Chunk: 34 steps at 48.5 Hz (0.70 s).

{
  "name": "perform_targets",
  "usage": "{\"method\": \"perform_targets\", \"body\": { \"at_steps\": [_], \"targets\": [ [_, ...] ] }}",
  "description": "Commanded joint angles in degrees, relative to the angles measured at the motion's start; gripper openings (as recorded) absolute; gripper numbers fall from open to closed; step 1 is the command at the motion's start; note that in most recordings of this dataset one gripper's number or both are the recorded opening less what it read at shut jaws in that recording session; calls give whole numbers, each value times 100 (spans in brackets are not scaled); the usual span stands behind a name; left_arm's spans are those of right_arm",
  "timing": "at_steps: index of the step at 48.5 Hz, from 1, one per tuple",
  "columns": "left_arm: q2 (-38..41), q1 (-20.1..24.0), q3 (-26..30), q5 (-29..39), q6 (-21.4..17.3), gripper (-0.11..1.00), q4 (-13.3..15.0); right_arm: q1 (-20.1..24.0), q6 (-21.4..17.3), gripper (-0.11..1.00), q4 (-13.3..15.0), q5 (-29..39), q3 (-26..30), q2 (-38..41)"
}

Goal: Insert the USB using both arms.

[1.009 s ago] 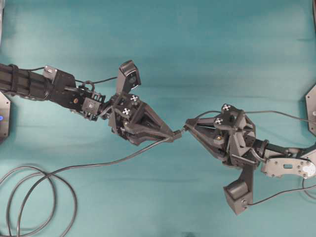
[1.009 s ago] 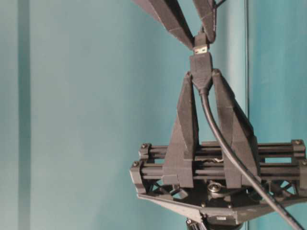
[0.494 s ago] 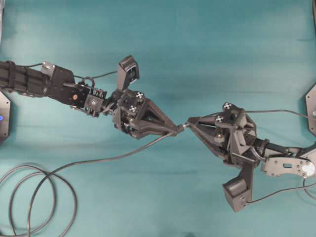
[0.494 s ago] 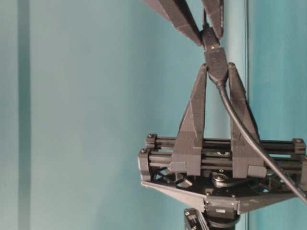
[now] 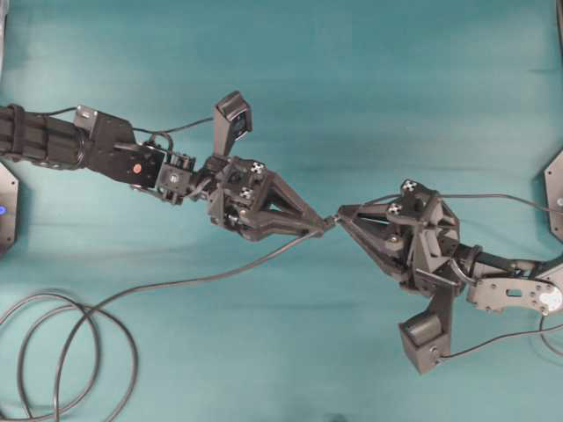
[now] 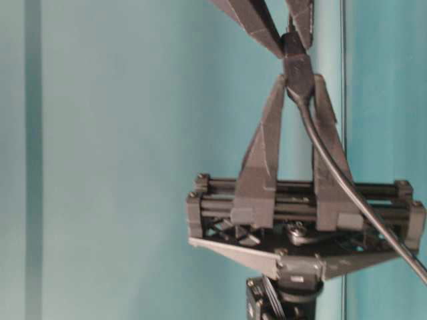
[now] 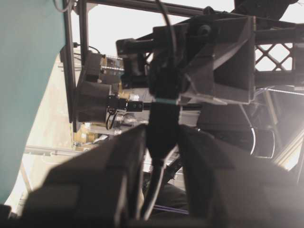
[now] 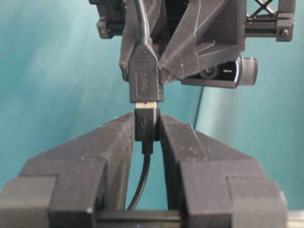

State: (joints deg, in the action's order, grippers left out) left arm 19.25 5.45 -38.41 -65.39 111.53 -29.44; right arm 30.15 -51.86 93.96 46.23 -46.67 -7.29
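- Mid-frame, above the teal table [image 5: 352,79], the right gripper [image 8: 146,124] has its jaws clenched on the USB [image 8: 147,124].
- The left gripper [image 5: 318,228] jaws grasp the socket end [image 8: 144,71] of the grey cable [image 5: 158,286].
- The plug looks nearly seated; a sliver of metal tip shows, so a final push remains.

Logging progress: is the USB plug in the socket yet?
Mostly in: only a thin silvery strip of the plug shows below the socket.

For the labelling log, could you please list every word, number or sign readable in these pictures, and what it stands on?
No words or numbers can be read.
USB trident sign: on the USB plug in the right claw.
USB trident sign: on the socket end in the left claw.
Black-and-white cross markers: on both claw housings, no text.
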Motion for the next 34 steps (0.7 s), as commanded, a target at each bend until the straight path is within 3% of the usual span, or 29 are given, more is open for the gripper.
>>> {"method": "perform_targets", "body": {
  "at_steps": [1,22,34],
  "targets": [
    [-53,132,290,-9,-105,21,35,35,-9,21,53,-35,97,-53],
    [-35,246,158,-35,-105,21,35,18,-9,21,44,-88,79,-53],
    [-255,255,-53,-35,-255,21,35,70,-264,21,-53,35,-35,-53]
  ]
}}
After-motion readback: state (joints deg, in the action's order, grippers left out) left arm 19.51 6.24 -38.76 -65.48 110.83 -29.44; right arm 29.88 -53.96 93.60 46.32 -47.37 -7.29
